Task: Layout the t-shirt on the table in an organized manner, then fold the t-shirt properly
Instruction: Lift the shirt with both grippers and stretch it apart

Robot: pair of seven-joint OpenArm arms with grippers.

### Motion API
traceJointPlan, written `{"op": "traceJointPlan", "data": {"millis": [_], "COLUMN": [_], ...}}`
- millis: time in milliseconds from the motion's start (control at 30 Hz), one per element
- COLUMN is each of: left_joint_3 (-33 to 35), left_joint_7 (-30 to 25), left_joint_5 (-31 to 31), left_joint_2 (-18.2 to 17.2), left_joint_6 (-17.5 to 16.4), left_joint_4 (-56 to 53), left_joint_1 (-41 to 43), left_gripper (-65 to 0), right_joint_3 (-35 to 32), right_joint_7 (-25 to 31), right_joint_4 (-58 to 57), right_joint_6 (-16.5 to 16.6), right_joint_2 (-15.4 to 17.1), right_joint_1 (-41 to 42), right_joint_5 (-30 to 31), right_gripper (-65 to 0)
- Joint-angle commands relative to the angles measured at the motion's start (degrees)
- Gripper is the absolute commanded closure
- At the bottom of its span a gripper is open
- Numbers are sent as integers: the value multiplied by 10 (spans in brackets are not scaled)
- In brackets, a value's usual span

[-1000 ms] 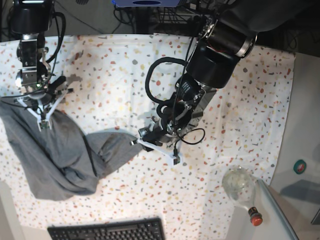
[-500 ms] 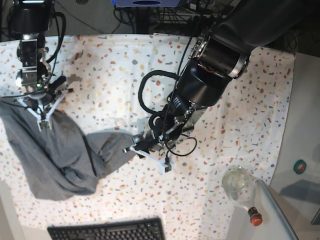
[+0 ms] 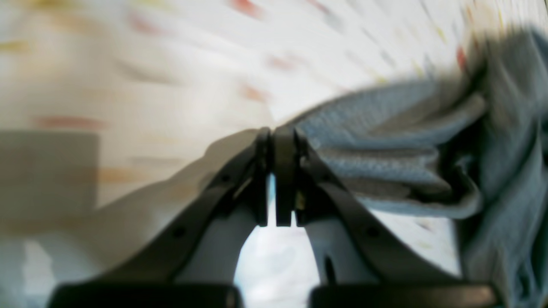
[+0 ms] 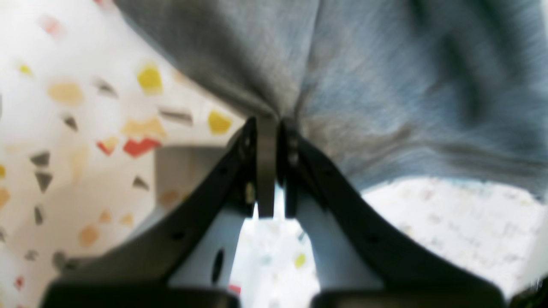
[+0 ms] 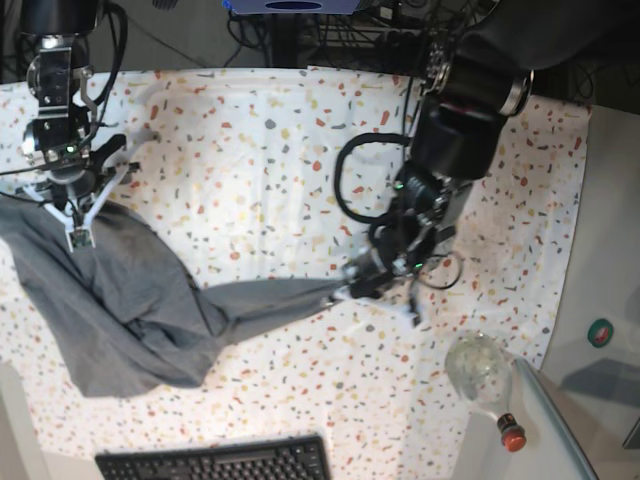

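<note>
The heather-grey t-shirt [image 5: 120, 300] lies bunched at the left of the speckled table [image 5: 250, 150], with one strip drawn out to the right. My left gripper [image 5: 345, 292] is shut on the end of that strip near the table's middle. In the left wrist view the left gripper [image 3: 274, 130] is closed, and folds of the t-shirt [image 3: 385, 145] fan out to the right of its tips. My right gripper [image 5: 76, 238] is shut on the shirt's upper left part. The right wrist view shows the right gripper [image 4: 269, 122] pinching the t-shirt [image 4: 385, 85].
A black keyboard [image 5: 215, 465] lies at the front edge. A clear glass bottle with a red cap [image 5: 480, 375] rests at the front right, beside a plain white ledge [image 5: 610, 250]. Black cables loop off the left arm [image 5: 350, 190].
My left gripper has shut on the shirt's right edge and moved right, pulling a strip of fabric out across the table. My right gripper has shifted slightly up, still holding the shirt.
</note>
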Motion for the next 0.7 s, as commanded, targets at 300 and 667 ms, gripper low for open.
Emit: {"op": "traceJointPlan", "data": {"millis": [300,667], "left_joint_3": [-123,-159], "left_joint_7": [132,133], "left_joint_5": [2,33], "left_joint_2": [-125,-136], "left_joint_6": [-3,-2], "left_joint_4": [413,512], "left_joint_1": [235,287], "left_gripper": [0,0], "right_joint_3": [3,49], "right_joint_7": [6,-40], "right_joint_4": [126,16], "right_joint_6": [-1,54], "right_joint_2": [6,53], "right_joint_1": [-93,65], "right_joint_5": [1,-1], "right_gripper": [0,0]}}
